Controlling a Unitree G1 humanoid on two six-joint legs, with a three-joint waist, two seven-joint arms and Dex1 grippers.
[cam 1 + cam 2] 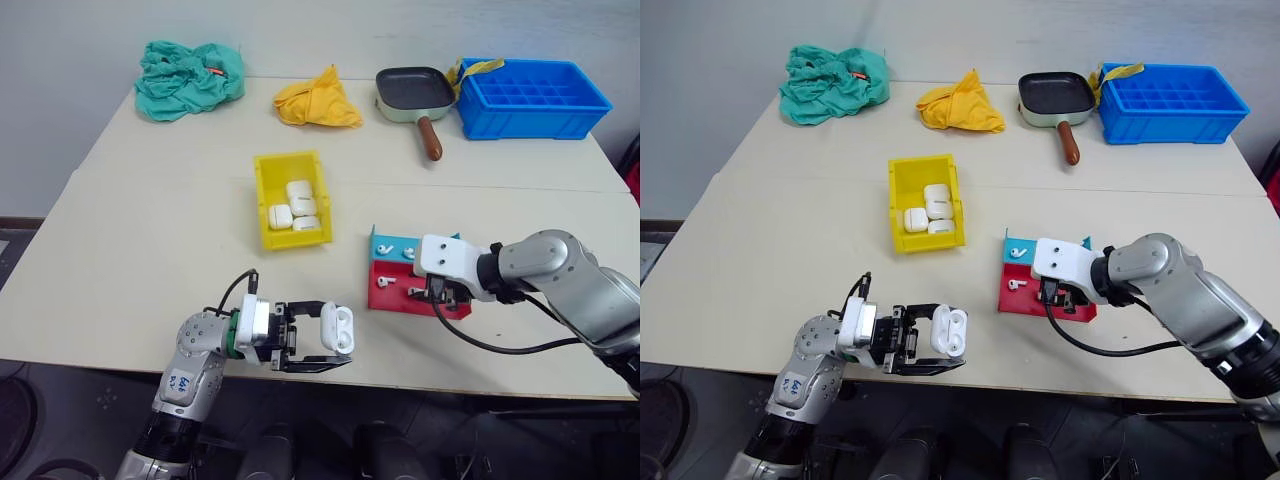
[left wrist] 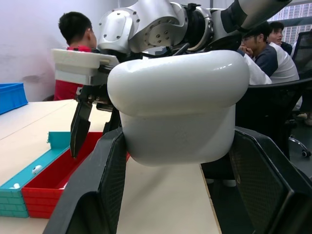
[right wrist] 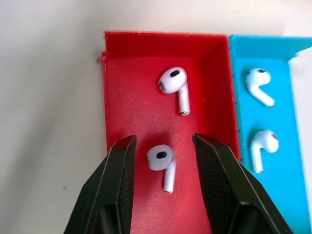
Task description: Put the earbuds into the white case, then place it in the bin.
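Right gripper straddles an earbud in the red tray, fingers part-open, touching nothing; stem runs along them; left gripper clamps the white case

The white case is smooth, glossy plastic, and so are the earbuds. The red tray looks matt, faintly scuffed. The yellow bin is shiny plastic; green cloth lies crumpled on the matt desk.
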